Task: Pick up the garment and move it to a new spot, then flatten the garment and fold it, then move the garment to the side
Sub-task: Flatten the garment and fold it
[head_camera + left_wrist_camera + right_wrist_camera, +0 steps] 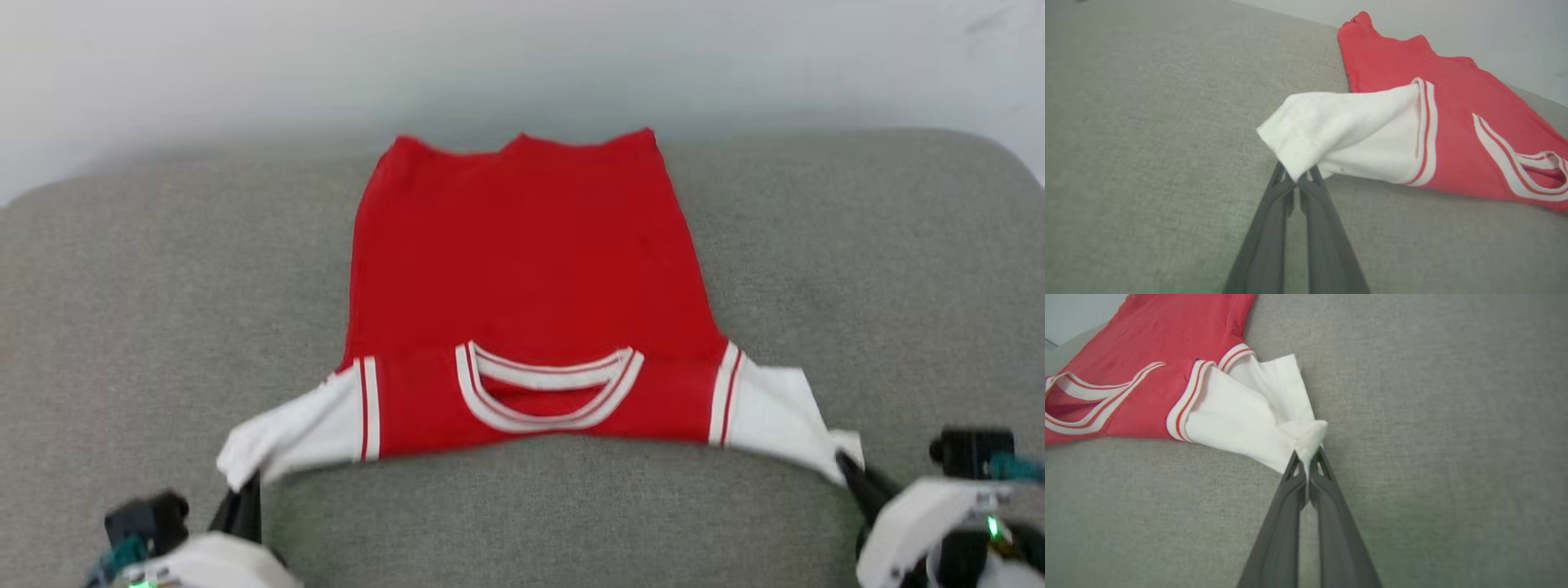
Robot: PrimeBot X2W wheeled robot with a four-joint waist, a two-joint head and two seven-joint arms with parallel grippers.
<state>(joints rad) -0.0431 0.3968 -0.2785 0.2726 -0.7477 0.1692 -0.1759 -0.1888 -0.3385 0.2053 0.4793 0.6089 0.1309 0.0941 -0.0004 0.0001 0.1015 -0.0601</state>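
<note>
The garment [526,269], a red jersey with white sleeves, lies spread on the grey cushion, its striped collar [547,388] toward me and its hem at the far side. No lettering is visible on the side facing up. My left gripper [245,490] is shut on the tip of the left white sleeve [1331,130], pinched between the fingertips [1297,181]. At the other end, my right gripper [849,469] is shut on the tip of the right white sleeve [1241,416], the cloth bunched at the fingertips [1306,461]. Both sleeves are pulled outward and slightly raised.
The grey fabric cushion [857,269] stretches wide on both sides of the garment and in front of it. Its rounded back edge meets a pale wall [522,57] just beyond the hem.
</note>
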